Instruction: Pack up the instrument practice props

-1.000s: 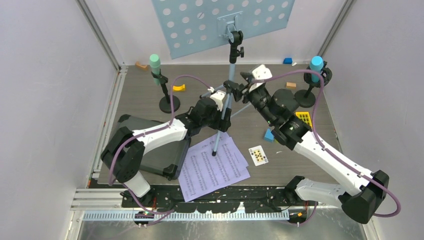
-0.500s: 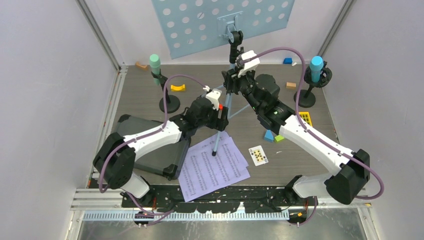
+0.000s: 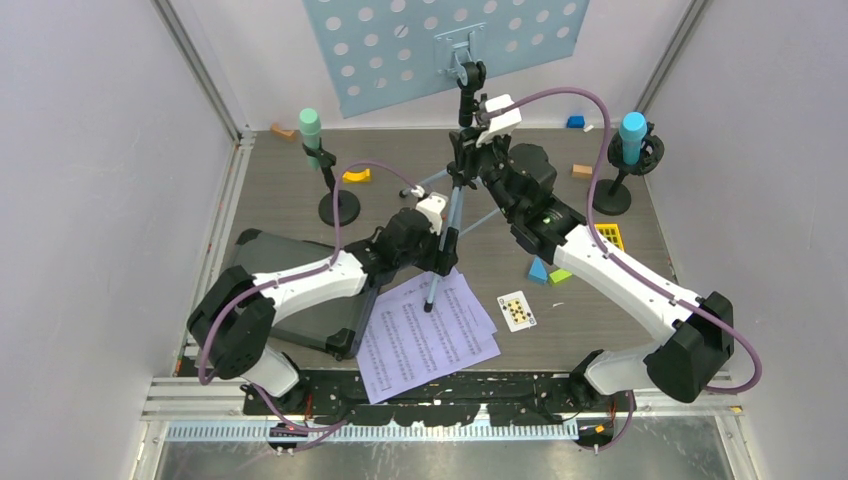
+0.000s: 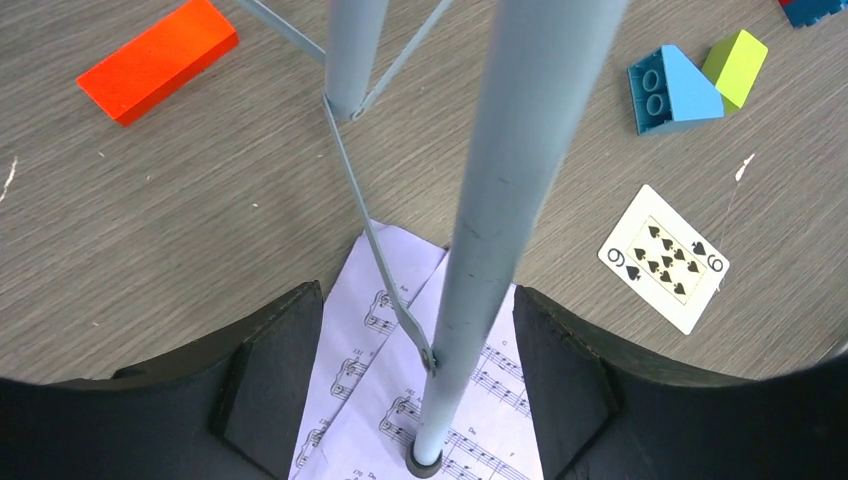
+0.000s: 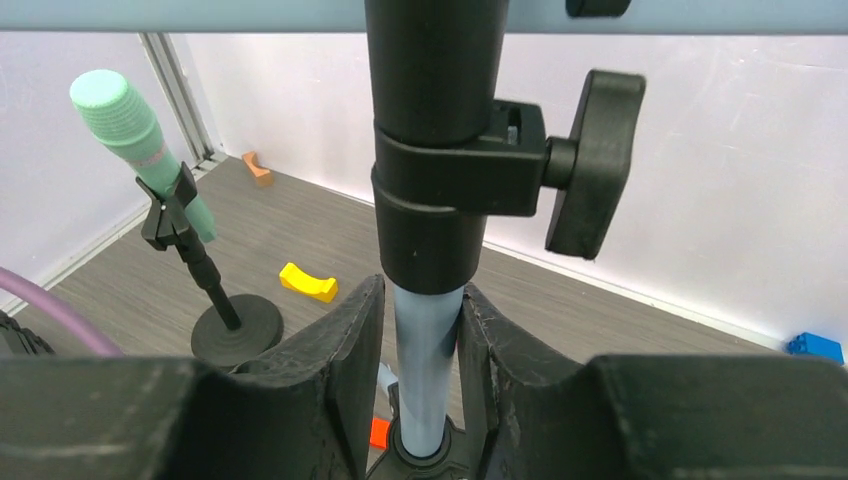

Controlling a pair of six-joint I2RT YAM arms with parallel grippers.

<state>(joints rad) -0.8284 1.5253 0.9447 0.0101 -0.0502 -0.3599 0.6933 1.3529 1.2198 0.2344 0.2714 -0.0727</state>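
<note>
Top: overhead, near side. Wrists: close on shared rack pole; left downward, right apparently level.

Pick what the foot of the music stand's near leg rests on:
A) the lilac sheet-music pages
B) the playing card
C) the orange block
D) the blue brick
A: the rubber foot of the music stand leg stands on the sheet-music pages, while the playing card lies apart, off to one side.
</note>
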